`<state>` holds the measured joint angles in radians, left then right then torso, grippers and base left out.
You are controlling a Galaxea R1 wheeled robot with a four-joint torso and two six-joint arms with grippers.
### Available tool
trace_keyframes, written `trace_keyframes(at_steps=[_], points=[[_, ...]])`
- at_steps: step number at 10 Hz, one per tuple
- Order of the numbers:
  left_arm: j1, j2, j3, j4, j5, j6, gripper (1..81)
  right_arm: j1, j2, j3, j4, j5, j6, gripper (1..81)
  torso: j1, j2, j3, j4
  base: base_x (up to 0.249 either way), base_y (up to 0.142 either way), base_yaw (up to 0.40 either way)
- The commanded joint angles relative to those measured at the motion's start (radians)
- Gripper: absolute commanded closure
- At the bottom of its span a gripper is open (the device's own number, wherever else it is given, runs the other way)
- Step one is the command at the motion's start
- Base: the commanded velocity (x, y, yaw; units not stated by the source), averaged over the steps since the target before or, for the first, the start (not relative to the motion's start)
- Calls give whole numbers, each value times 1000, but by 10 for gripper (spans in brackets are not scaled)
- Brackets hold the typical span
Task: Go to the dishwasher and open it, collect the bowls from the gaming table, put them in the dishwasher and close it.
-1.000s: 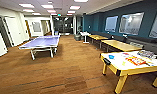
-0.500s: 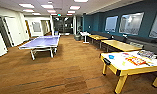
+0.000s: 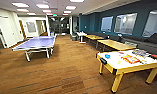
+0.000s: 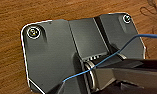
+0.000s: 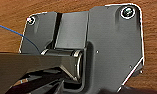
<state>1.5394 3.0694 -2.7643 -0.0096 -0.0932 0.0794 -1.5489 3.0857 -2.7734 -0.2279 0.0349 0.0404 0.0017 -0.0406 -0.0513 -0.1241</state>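
Note:
The gaming table (image 3: 124, 71) stands at the right of the head view, a long table with a glossy white top, coloured graphics, a yellow rim and wooden legs. A small bright blue bowl (image 3: 107, 56) sits on its near left end. Other coloured shapes on the top are too blurred to name. The dishwasher is out of view. Both wrist views look past the robot's dark plate onto brown wood floor (image 4: 9, 15).
A blue ping-pong table (image 3: 36, 42) stands left of centre. Plain yellow-topped tables (image 3: 116, 45) line the dark blue right wall with its windows. Wood floor (image 3: 69, 65) runs between them toward a far corridor (image 3: 59, 25). White doors (image 3: 5, 31) are on the left.

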Motion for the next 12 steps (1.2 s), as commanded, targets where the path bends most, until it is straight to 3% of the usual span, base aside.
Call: trace_keyframes(at_steps=[1, 12], points=[[-60, 0, 0, 8, 49, 5, 10, 37, 7, 0, 4, -50, -2, 10, 0, 0, 0, 0, 0, 0, -399], [-60, 0, -3, -1, 49, 16, 10, 39, 12, 8, 1, -50, -4, 10, 0, 0, 0, 0, 0, 0, -400]])
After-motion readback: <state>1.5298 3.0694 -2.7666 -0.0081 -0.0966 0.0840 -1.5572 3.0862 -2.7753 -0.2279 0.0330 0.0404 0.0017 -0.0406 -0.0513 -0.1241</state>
